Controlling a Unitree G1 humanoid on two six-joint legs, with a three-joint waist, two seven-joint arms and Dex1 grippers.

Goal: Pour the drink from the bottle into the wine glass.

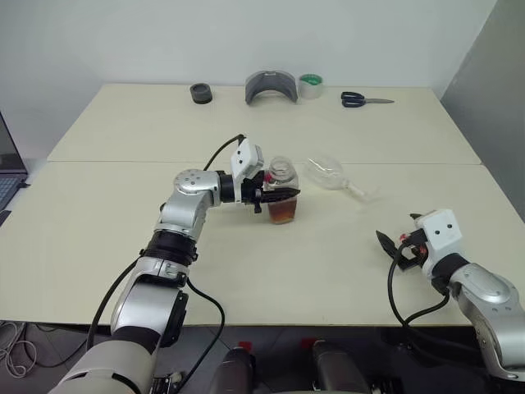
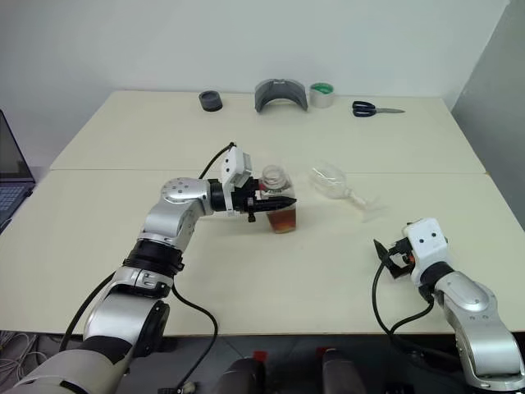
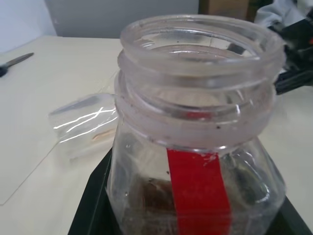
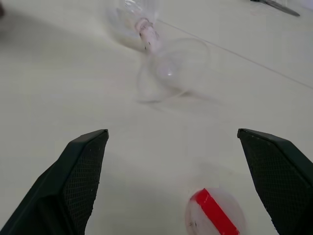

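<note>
The bottle [image 1: 283, 174] is held upright above the table's middle, its wide mouth [image 3: 200, 44] uncapped and a red label strip down its side. The reddish-brown drink [image 1: 285, 213] fills its lower part. My left gripper [image 1: 283, 194] is shut on the bottle around its middle, reaching in from the left. The wine glass [image 1: 332, 175] lies on its side just right of the bottle, with its foot [image 4: 168, 71] toward my right gripper. My right gripper [image 1: 394, 246] hovers low over the table near the front right, open. A small round cap [image 4: 215, 215] with a red strip lies on the table between its fingers.
Along the far edge sit a black round object [image 1: 201, 93], a grey curved piece [image 1: 271, 86], a tape roll [image 1: 311, 84] and scissors [image 1: 365, 100]. A laptop [image 1: 8, 172] stands off the left side. A seam [image 1: 123, 162] crosses the tabletop behind the bottle.
</note>
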